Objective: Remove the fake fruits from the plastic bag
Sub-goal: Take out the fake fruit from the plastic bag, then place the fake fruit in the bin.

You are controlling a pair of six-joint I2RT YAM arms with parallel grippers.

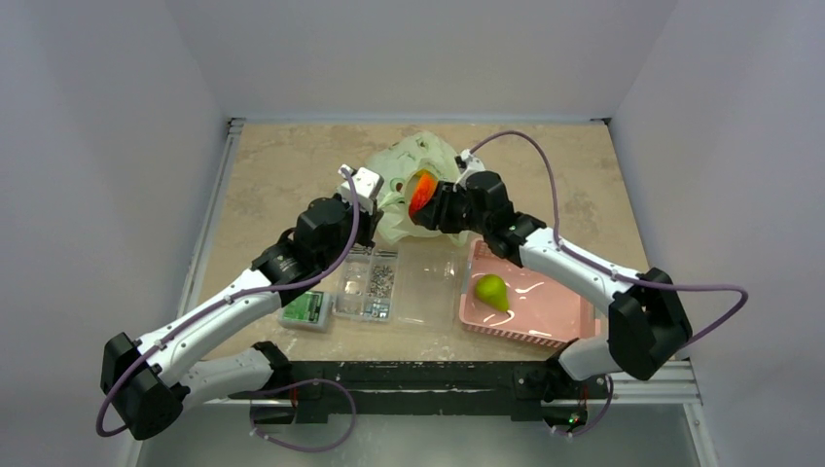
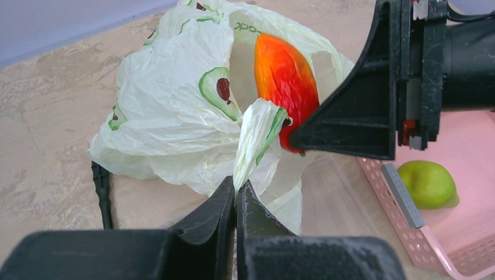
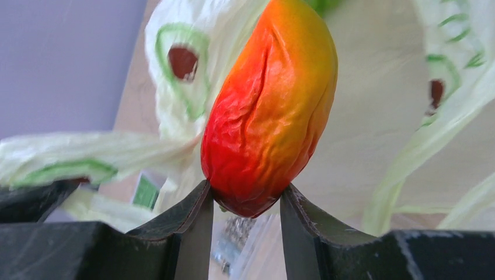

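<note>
The pale yellow-green plastic bag (image 1: pixel 413 175) with avocado prints lies at the back middle of the table. My left gripper (image 2: pixel 236 192) is shut on a twisted handle of the bag (image 2: pixel 257 137) and holds it up. My right gripper (image 3: pixel 245 204) is shut on the lower end of a red-orange fruit (image 3: pixel 271 105), held at the bag's mouth; it also shows in the top view (image 1: pixel 421 191) and the left wrist view (image 2: pixel 286 81). A green pear (image 1: pixel 491 290) lies in the pink basket (image 1: pixel 564 316). The grapes and lemon are hidden.
A clear compartmented plastic box (image 1: pixel 370 282) with small parts sits in front of the bag, its open lid (image 1: pixel 428 282) beside the basket. A small green-labelled box (image 1: pixel 306 307) lies left of it. A black cable (image 2: pixel 102 192) lies by the bag.
</note>
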